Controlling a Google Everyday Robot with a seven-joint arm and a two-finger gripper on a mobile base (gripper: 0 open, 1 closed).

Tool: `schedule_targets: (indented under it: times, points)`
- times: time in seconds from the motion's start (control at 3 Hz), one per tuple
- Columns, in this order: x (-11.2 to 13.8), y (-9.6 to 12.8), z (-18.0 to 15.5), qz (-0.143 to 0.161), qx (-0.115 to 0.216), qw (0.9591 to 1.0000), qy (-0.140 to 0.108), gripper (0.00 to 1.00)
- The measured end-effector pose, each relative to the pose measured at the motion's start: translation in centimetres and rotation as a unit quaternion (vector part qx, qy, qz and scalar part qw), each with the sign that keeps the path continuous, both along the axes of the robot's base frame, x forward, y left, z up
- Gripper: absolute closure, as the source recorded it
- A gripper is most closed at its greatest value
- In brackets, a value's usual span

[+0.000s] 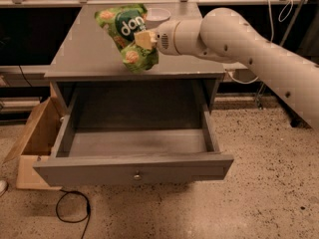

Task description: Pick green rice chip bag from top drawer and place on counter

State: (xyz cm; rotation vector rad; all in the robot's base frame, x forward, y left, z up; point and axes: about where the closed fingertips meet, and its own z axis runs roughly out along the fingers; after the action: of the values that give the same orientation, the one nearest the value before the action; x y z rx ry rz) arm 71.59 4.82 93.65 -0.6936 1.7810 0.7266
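Note:
My gripper (144,39) is shut on the green rice chip bag (124,34), a light-green foil bag with a dark green round logo and chip pictures. It holds the bag tilted in the air over the counter (89,44), near the front middle of the grey tabletop. The white arm reaches in from the right. The top drawer (134,153) stands pulled wide open below, and its inside looks empty. Its flat front panel carries a small round knob (136,174).
A white bowl (157,17) stands at the back of the counter, just behind the bag. A tan cardboard box (35,143) sits on the floor left of the drawer. A black cable (72,213) loops on the speckled floor.

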Motion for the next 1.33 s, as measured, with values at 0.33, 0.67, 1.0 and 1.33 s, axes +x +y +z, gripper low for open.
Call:
schedule_targets:
  times: [0.33,0.67,1.0,1.33]
  points:
    - [3.8,3.6,-0.1,0.006,-0.001,1.0000,-0.006,1.00]
    - [8.6,8.1,-1.0,-0.021,0.006,0.9997,0.003,1.00]
    - [11.1,10.6,-1.7,-0.029,0.015,0.9993,0.020,1.00]
    - [13.5,13.5,-3.4,-0.010,0.004,0.9989,0.046,0.76]
